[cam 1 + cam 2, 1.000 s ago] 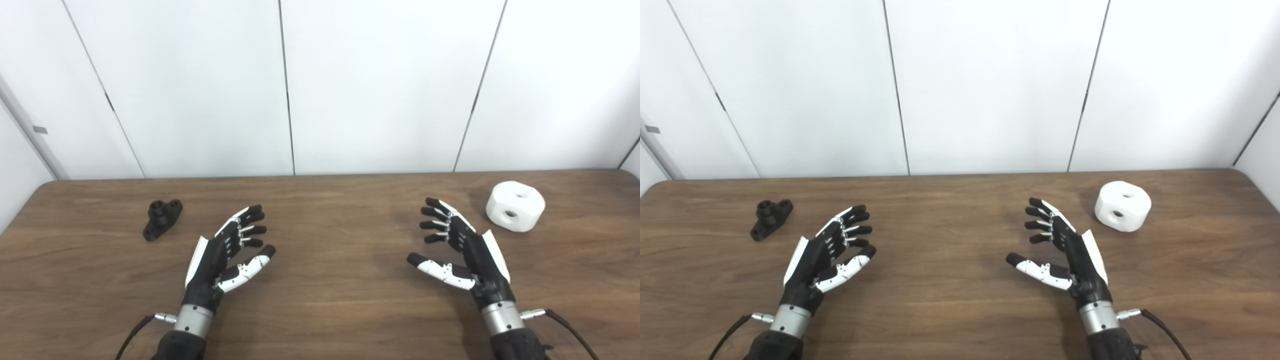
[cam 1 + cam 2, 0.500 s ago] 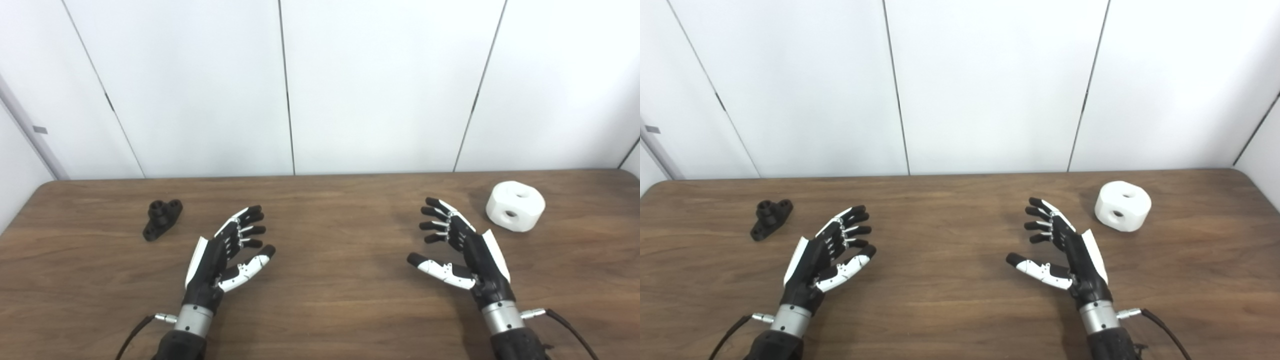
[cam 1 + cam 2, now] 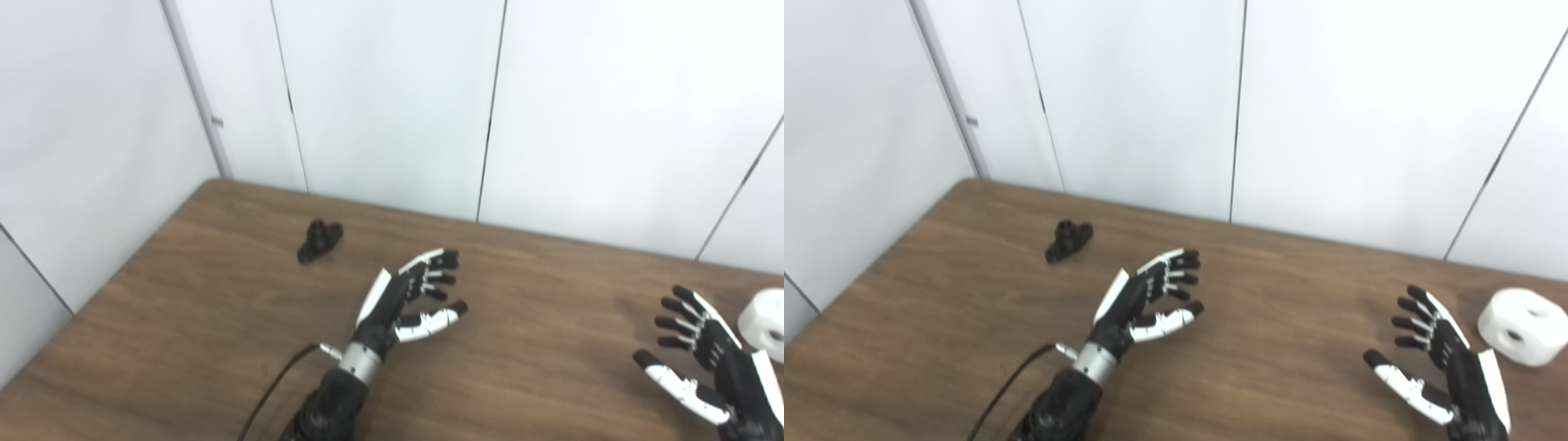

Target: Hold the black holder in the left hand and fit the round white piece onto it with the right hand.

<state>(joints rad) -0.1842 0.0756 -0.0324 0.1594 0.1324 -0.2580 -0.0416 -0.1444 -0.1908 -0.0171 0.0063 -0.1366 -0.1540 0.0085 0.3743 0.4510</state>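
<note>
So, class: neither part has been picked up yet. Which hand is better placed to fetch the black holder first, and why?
Left. The open left hand lies nearer the black holder; the open right hand sits beside the round white piece.

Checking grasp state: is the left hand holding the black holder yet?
No, the left hand is open and empty, with the black holder lying apart on the table.

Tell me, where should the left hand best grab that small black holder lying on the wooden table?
Probably across the small black holder's narrow sides, coming from above: it lies flat, its round boss upward, apart from the open left hand.
</note>
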